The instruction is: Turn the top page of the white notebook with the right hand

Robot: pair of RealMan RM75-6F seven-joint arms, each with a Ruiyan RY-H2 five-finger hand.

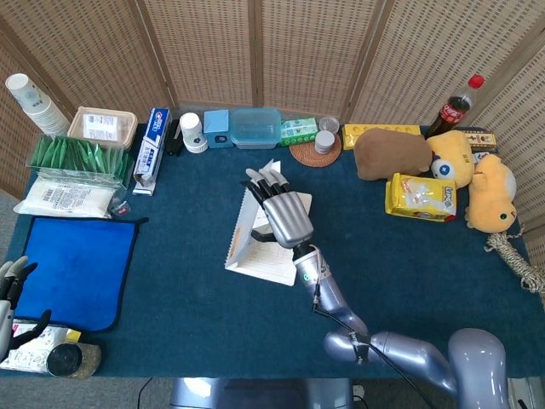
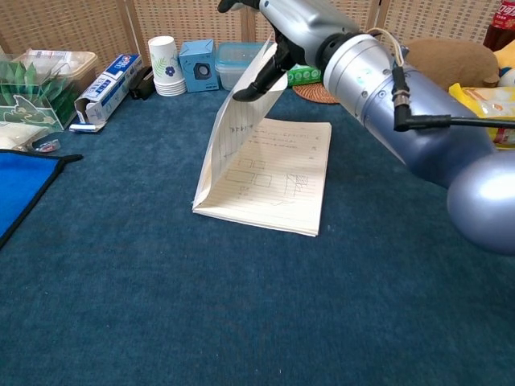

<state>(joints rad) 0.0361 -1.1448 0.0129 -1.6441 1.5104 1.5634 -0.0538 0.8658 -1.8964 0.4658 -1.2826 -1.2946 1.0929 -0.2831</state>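
The white notebook [image 2: 282, 181] lies open in the middle of the blue table, its spiral edge to the left [image 1: 271, 261]. Its top page [image 2: 232, 129] stands nearly upright, raised off the lined, written-on sheet below. My right hand [image 2: 283, 18] is above the notebook and pinches the page's upper edge between thumb and fingers; in the head view this hand [image 1: 281, 213] covers much of the notebook, with the raised page [image 1: 243, 223] to its left. My left hand [image 1: 10, 294] rests at the table's front left corner, fingers apart, holding nothing.
A blue cloth [image 1: 77, 268] lies at the left. Along the back stand a toothpaste box [image 1: 153, 145], paper cup [image 2: 166, 64], clear container [image 2: 245, 64] and coaster [image 1: 315, 152]. Plush toys [image 1: 396, 152], a yellow packet [image 1: 421, 196] and a cola bottle [image 1: 456, 104] fill the right.
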